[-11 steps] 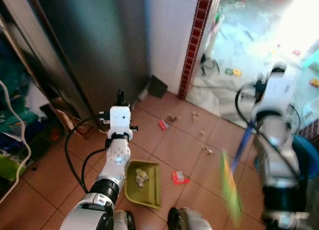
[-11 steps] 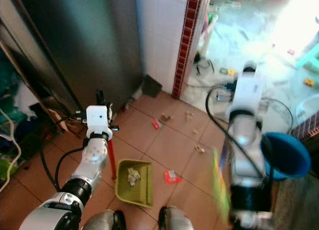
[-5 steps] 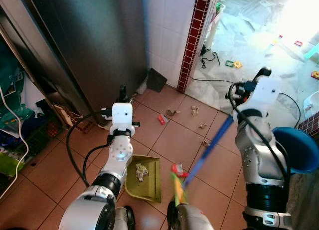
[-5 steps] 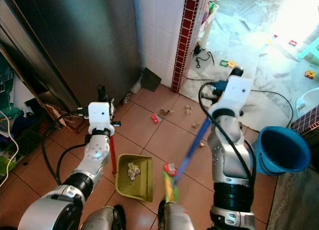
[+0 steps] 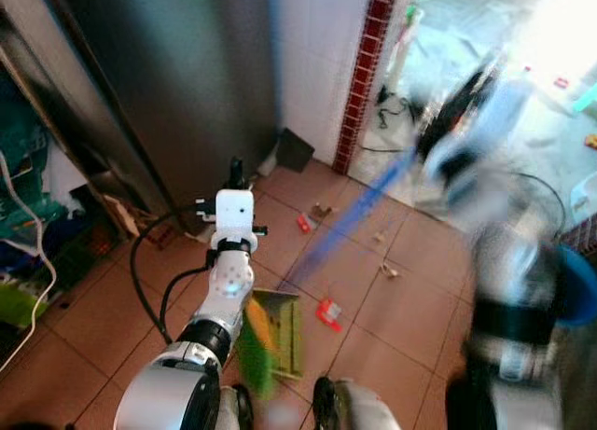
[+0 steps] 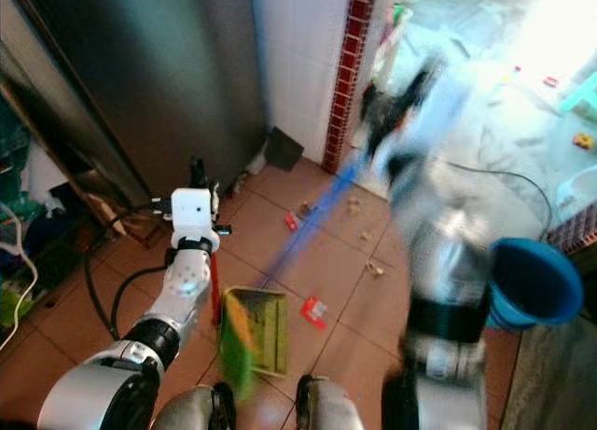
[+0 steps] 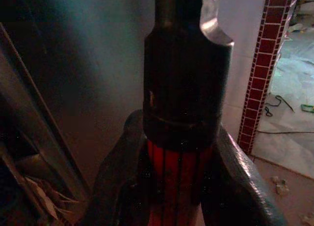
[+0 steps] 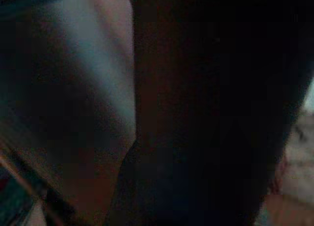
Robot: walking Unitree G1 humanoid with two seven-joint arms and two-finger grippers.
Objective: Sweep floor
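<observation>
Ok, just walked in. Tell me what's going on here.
The robot is sweeping a tiled kitchen floor. Its left gripper is shut on the red handle of a green dustpan standing on the tiles. Its right arm, blurred in mid-swing, works a blue-handled broom whose green head is at the dustpan. A red wrapper and small scraps lie unswept on the tiles beyond.

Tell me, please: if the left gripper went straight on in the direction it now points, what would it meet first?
Probably the dark steel cabinet front. The left gripper, closed on the red dustpan handle, points at it; depth is unclear.
</observation>
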